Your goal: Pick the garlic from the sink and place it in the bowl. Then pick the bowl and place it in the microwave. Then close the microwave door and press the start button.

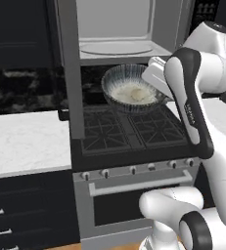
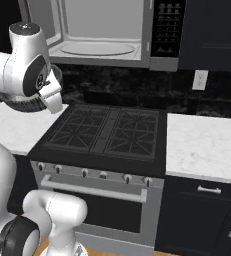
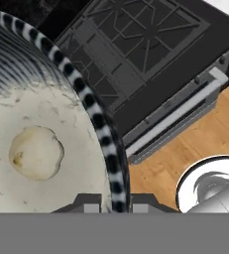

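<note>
The gripper [image 3: 113, 206] is closed down to a narrow gap across the rim of the wide round bowl [image 1: 131, 89], dark blue-grey and ribbed outside, speckled whitish-grey inside. In the hand view one dark finger sits just inside the striped rim and the other just outside it, so the bowl's wall is pinched between them. The bowl hangs in the air from this grip, out ahead of the gripper and level enough that its contents stay put.

The small pale yellowish-white garlic bulb [image 3: 35, 152] lies on the bowl's speckled floor, a little way in from the gripper's fingers and clear of the rim.

Beneath the gripper and the bowl is the black gas stovetop [image 2: 107, 130] with its grid of iron grates, and under that the black oven [image 1: 134, 193] with its steel bar handle. Above and beyond the gripper is the stainless-steel microwave [image 2: 99, 32], its cavity open and pale, a round glass turntable on its floor. The bowl sits just lower than the cavity's front edge. The microwave door [image 1: 70, 68], steel-framed, stands swung out to the left of the gripper, seen edge-on in the left base view. White marbled counter [image 2: 202, 145] lies to either side of the stovetop.
</note>
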Motion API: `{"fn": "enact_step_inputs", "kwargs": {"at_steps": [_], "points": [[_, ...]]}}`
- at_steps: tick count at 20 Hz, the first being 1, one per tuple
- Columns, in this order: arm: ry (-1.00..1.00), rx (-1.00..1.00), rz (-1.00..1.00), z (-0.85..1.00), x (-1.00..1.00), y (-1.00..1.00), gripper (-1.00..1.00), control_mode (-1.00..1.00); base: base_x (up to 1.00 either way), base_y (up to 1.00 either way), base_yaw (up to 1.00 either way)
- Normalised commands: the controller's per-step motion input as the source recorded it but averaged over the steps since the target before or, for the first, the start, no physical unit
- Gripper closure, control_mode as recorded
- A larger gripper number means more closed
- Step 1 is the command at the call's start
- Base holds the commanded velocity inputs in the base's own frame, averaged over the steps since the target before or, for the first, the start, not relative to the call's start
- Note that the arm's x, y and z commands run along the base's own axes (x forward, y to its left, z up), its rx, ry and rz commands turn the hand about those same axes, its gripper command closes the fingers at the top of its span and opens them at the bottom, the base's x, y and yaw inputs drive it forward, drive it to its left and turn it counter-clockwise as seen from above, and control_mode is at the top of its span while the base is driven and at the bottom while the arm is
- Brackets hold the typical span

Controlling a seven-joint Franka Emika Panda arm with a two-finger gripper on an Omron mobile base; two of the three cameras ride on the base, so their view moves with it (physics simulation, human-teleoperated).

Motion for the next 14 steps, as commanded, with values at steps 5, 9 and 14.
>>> {"fn": "enact_step_inputs", "kwargs": {"at_steps": [5,9,14], "points": [[0.0,0.0,0.0,0.0,0.0,0.0,1.0,1.0,0.53,-0.23,0.12],[0.0,0.0,0.0,0.0,0.0,0.0,1.0,1.0,0.45,-0.39,0.01],[0.0,0.0,0.0,0.0,0.0,0.0,1.0,1.0,0.05,-0.46,0.0]]}}
